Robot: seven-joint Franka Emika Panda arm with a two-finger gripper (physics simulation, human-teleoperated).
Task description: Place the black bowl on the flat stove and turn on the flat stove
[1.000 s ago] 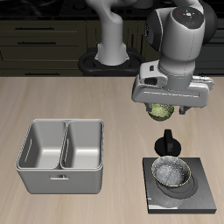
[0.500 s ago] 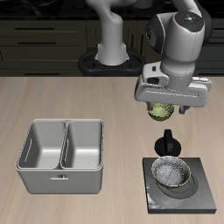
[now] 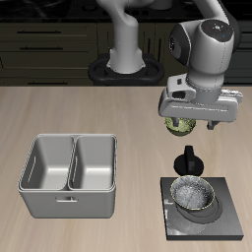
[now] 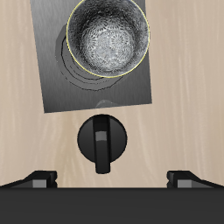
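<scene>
Slightly rightward in frame since the earlier views, the gripper (image 3: 193, 120) hangs open and empty (fingers spread wide). Directly below it sits the stove knob (image 3: 189, 159); the black bowl (image 3: 193, 194) rests on the flat stove (image 3: 228, 223) lower right.

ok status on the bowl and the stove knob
Gripper open, empty, above the knob. Black bowl sits on the flat stove. Knob untouched; nothing between fingers and knob.
</scene>
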